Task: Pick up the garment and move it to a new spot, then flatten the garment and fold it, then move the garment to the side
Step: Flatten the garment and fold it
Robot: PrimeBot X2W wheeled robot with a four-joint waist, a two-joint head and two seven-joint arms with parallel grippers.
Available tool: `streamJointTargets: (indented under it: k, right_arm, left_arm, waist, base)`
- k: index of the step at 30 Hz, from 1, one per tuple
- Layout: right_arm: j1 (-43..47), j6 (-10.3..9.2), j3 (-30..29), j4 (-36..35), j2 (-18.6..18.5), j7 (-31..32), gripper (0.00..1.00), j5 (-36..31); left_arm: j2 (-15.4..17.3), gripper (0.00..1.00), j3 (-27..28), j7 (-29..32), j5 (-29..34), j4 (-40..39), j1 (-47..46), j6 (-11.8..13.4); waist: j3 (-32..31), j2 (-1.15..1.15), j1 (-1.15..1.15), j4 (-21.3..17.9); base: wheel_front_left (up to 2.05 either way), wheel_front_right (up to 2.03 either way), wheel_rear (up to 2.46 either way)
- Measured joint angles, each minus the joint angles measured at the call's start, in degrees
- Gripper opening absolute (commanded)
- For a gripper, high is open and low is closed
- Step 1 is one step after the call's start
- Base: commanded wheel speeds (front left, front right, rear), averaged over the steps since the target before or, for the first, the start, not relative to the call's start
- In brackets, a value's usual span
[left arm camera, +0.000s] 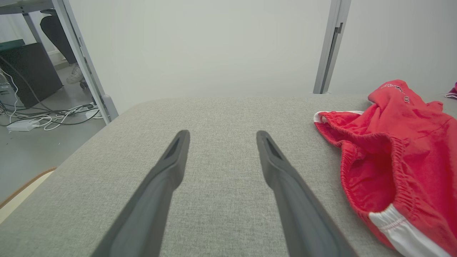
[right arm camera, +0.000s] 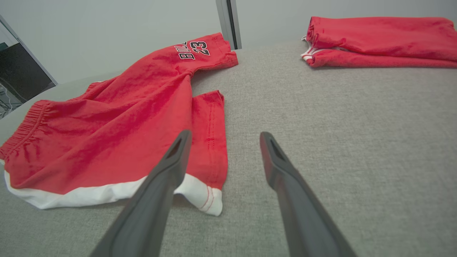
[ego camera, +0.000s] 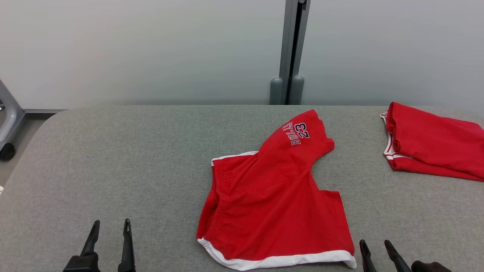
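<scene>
Left claw [ego camera: 112,223] and right claw [ego camera: 375,242] both released, empty, at near edge. Red shorts [ego camera: 272,196] lie rumpled at worktop [ego camera: 113,158] centre. Fabric judged light, limp; take hold at elastic waistband [ego camera: 215,200].

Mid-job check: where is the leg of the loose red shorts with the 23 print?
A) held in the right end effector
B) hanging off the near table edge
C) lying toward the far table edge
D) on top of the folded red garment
C: the 23 print sits on the leg of the loose red shorts that stretches toward the table's far edge, apart from the folded red garment.
</scene>
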Motion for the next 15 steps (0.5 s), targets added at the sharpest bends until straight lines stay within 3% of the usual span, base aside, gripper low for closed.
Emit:
streamJointTargets:
  k: [7,15]
  right_arm:
    - [-0.13,0.00,0.27,0.93,0.00,0.00,1.00,0.15]
    - [-2.33,0.00,1.49,4.86,0.02,0.00,1.00,-0.20]
  left_arm:
    - [0.01,1.00,-1.76,0.00,-0.21,0.07,-0.01,-0.30]
    - [1.16,1.00,-12.87,0.00,0.22,1.52,-1.68,-1.11]
  waist:
    - [0.17,0.00,0.00,-0.58]
    - [0.98,0.00,0.00,-1.59]
  base:
    - [0.00,0.00,0.00]
    - [0.00,0.00,0.00]
